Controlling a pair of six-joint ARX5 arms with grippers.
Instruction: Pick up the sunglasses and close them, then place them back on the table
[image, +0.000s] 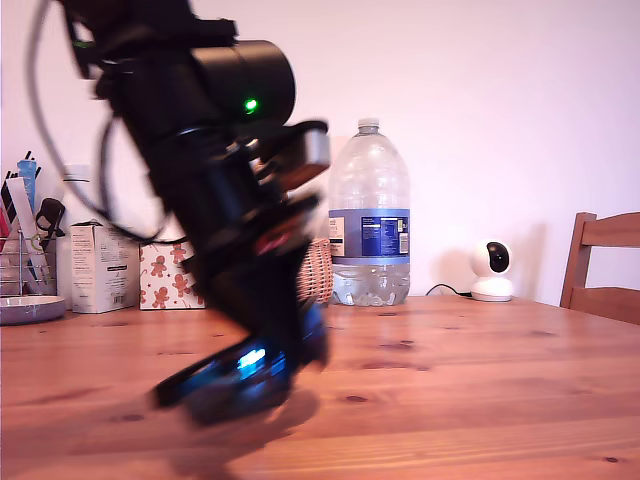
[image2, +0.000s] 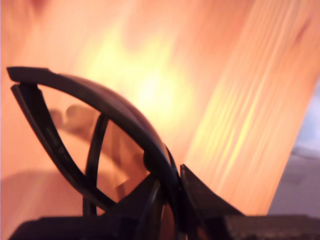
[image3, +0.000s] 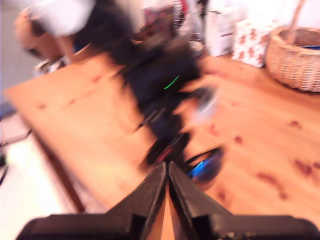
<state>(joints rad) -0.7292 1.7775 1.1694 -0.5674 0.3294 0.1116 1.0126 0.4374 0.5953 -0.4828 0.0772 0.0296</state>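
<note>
My first gripper (image2: 172, 200) holds the sunglasses (image2: 100, 150) just above the surface (image: 480, 380).

In the first wrist view its jaws are clamped on the dark frame of the sunglasses, the curved lens rim and one thin arm reaching out ahead of them over blurred wood grain. In the exterior view the first arm (image: 215, 180) is motion-blurred and comes down at the exterior view's left, the blue lens (image: 250, 360) glinting at its lower end close over the wood. My second gripper (image3: 168, 192) has its jaws together with nothing between them and looks across at the first arm and the sunglasses. Behind stand a water bottle (image: 369, 215), a wicker basket (image3: 295, 55) and a patterned box (image: 165, 275).
</note>
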